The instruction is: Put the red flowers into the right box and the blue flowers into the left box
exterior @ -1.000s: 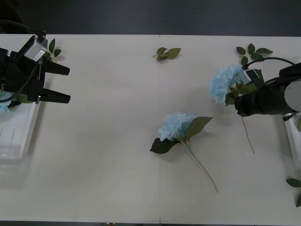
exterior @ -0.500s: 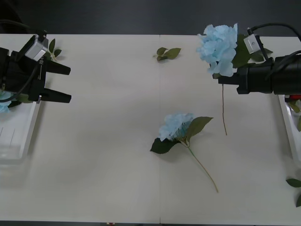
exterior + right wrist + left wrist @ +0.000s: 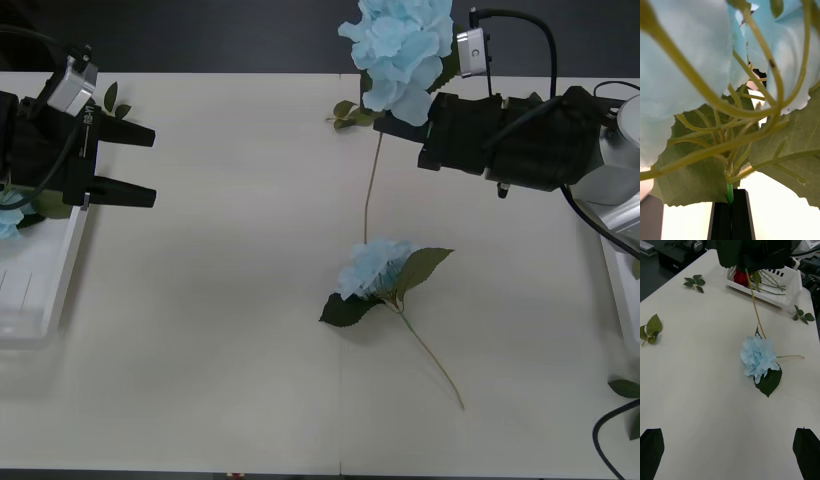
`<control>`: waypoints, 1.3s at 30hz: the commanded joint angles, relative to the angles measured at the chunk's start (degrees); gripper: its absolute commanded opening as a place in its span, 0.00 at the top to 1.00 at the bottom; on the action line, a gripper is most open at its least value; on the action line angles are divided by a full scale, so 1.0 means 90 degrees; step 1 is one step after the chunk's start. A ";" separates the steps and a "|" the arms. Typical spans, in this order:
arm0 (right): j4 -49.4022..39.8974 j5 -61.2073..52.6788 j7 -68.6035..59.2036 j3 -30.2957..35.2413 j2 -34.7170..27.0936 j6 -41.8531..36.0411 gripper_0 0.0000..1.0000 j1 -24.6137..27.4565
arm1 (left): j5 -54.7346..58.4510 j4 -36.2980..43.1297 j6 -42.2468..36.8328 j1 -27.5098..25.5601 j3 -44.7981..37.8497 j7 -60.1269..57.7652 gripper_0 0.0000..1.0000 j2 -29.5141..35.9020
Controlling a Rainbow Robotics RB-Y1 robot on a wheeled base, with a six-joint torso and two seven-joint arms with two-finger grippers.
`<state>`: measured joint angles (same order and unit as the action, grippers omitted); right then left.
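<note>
Right gripper (image 3: pixel 405 128) holds a blue flower (image 3: pixel 398 45) above the table (image 3: pixel 220 300)

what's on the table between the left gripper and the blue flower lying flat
Nothing: in the front view, bare table separates the open left gripper from the lying blue flower.

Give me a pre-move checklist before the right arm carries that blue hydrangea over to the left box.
1. Right gripper shut on the lifted blue hydrangea: ok.
2. Stem clamped between the black fingers: ok.
3. Dangling stem end above the second blue hydrangea on the table: contact cannot tell.
4. Left gripper open, beside the left box: ok.
5. Free room in the left box: cannot tell.
</note>
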<state>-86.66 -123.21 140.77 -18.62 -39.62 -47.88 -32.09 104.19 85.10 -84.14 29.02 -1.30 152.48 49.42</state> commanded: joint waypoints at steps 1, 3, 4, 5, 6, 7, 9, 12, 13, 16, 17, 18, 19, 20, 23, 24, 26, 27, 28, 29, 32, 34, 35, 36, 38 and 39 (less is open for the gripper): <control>-0.0078 -0.0060 0.0188 0.0135 0.0457 0.0174 1.00 -0.0253 | 0.0142 0.0183 -0.0153 0.0204 -0.0022 -0.1552 0.00 0.0046; -0.0078 -0.0079 0.0188 0.0184 0.0672 0.0223 1.00 -0.0253 | 0.0191 0.0173 -0.0173 0.0184 -0.0022 -0.1932 0.00 -0.0022; -0.0078 -0.0089 0.0169 0.0213 0.0819 0.0252 1.00 -0.0253 | 0.0210 0.0183 -0.0192 0.0184 -0.0032 -0.2225 0.00 -0.0081; -0.0078 -0.0128 0.0169 0.0243 0.0955 0.0281 1.00 -0.0253 | 0.0249 0.0173 -0.0212 0.0174 -0.0022 -0.2479 0.00 -0.0140; -0.0078 -0.0187 0.0149 0.0252 0.1082 0.0281 1.00 -0.0253 | 0.0259 0.0173 -0.0202 0.0155 -0.0022 -0.2723 0.00 -0.0218; -0.0078 -0.0236 0.0149 0.0252 0.1141 0.0291 1.00 -0.0253 | 0.0269 0.0173 -0.0202 0.0155 -0.0032 -0.2850 0.00 -0.0276; -0.0078 -0.0363 0.0149 0.0252 0.1336 0.0310 1.00 -0.0253 | 0.0279 0.0173 -0.0202 0.0155 -0.0032 -0.3261 0.00 -0.0472; -0.0078 -0.0450 0.0169 0.0262 0.1580 0.0320 1.00 -0.0253 | 0.0298 0.0173 -0.0173 0.0155 -0.0022 -0.3710 0.00 -0.0765; -0.0078 -0.0460 0.0169 0.0262 0.1619 0.0320 1.00 -0.0253 | 0.0308 0.0173 -0.0163 0.0155 -0.0022 -0.3778 0.00 -0.0823; -0.0078 -0.0480 0.0169 0.0262 0.1795 0.0330 1.00 -0.0263 | 0.0337 0.0173 -0.0085 0.0155 -0.0032 -0.4071 0.00 -0.1106; -0.0078 -0.0480 0.0149 0.0262 0.1854 0.0359 1.00 -0.0283 | 0.0357 0.0173 -0.0055 0.0155 -0.0032 -0.4188 0.00 -0.1204; -0.0078 -0.0480 0.0140 0.0262 0.1922 0.0379 1.00 -0.0302 | 0.0357 0.0173 -0.0046 0.0155 -0.0032 -0.4296 0.00 -0.1302; -0.0078 -0.0480 0.0140 0.0262 0.1951 0.0398 1.00 -0.0312 | 0.0357 0.0173 -0.0036 0.0155 -0.0032 -0.4345 0.00 -0.1351; -0.0078 -0.0480 0.0140 0.0252 0.2000 0.0428 1.00 -0.0312 | 0.0357 0.0183 -0.0036 0.0155 -0.0022 -0.4432 0.00 -0.1429; -0.0078 -0.0480 0.0120 0.0223 0.2069 0.0447 1.00 -0.0312 | 0.0357 0.0183 -0.0036 0.0165 -0.0022 -0.4520 0.00 -0.1624; -0.0078 -0.0480 0.0110 0.0204 0.2069 0.0476 1.00 -0.0312 | 0.0357 0.0193 -0.0026 0.0165 -0.0022 -0.4530 0.00 -0.1692; -0.0078 -0.0480 0.0101 0.0184 0.2078 0.0486 1.00 -0.0312 | 0.0366 0.0232 0.0003 0.0165 0.0017 -0.4550 0.00 -0.1771; -0.0078 -0.0480 0.0101 0.0174 0.2088 0.0486 1.00 -0.0312 | 0.0386 0.0281 0.0072 0.0165 0.0085 -0.4550 0.00 -0.1790; -0.0078 -0.0489 0.0101 0.0164 0.2098 0.0486 1.00 -0.0312 | 0.0405 0.0300 0.0120 0.0165 0.0134 -0.4559 0.00 -0.1790; -0.0078 -0.0480 0.0101 0.0164 0.2098 0.0496 1.00 -0.0312 | 0.0464 0.0329 0.0218 0.0165 0.0222 -0.4550 0.00 -0.1780; -0.0078 -0.0480 0.0101 0.0106 0.2098 0.0535 1.00 -0.0312 | 0.0611 0.0417 0.0521 0.0165 0.0505 -0.4550 0.00 -0.1780; -0.0078 -0.0480 0.0101 0.0086 0.2098 0.0555 1.00 -0.0312 | 0.0611 0.0486 0.0677 0.0165 0.0642 -0.4550 0.00 -0.1780; -0.0078 -0.0480 0.0101 0.0077 0.2098 0.0574 1.00 -0.0312 | 0.0611 0.0534 0.0785 0.0165 0.0720 -0.4550 0.00 -0.1780; -0.0078 -0.0480 0.0101 0.0067 0.2098 0.0574 1.00 -0.0312 | 0.0611 0.0564 0.0863 0.0165 0.0789 -0.4559 0.00 -0.1780; -0.0078 -0.0480 0.0101 0.0067 0.2098 0.0574 1.00 -0.0312 | 0.0620 0.0613 0.0999 0.0194 0.0925 -0.4559 0.05 -0.1780; -0.0078 -0.0480 0.0101 0.0067 0.2098 0.0574 1.00 -0.0312 | 0.0620 0.0632 0.1048 0.0194 0.0955 -0.4559 0.23 -0.1780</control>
<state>-86.63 -127.08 140.78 -18.20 -21.12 -42.56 -32.79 109.34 88.50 -76.00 29.02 7.22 111.96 32.59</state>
